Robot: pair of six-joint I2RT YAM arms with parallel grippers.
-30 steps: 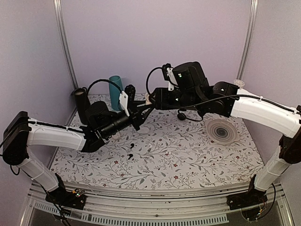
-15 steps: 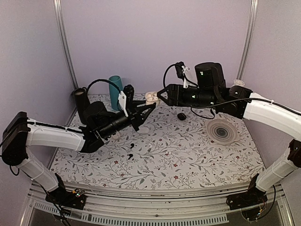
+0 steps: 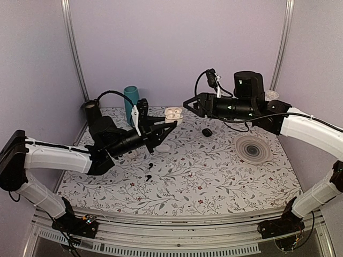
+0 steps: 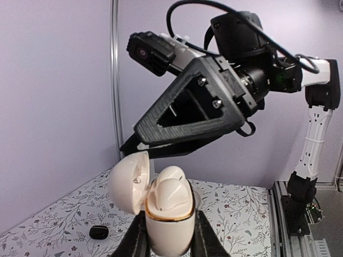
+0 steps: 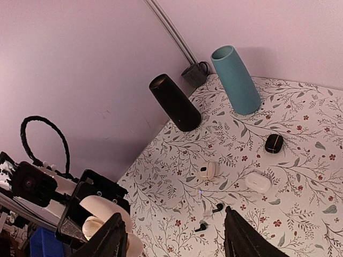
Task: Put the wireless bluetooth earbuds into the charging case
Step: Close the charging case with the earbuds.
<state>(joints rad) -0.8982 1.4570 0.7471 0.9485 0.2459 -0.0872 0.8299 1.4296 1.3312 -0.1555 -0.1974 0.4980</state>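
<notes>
Slippage risk: left gripper (image 4: 169, 238) pinches the glossy charging case (image 4: 169, 206) aloft, right gripper (image 5: 174, 238) gapes empty; a nudge could dislodge it.

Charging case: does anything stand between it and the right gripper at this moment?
Nothing visible does. The charging case, open, is held off the table by the left gripper, which is shut on it. The open right gripper hangs just beyond it, with only air between them in the top view.
</notes>
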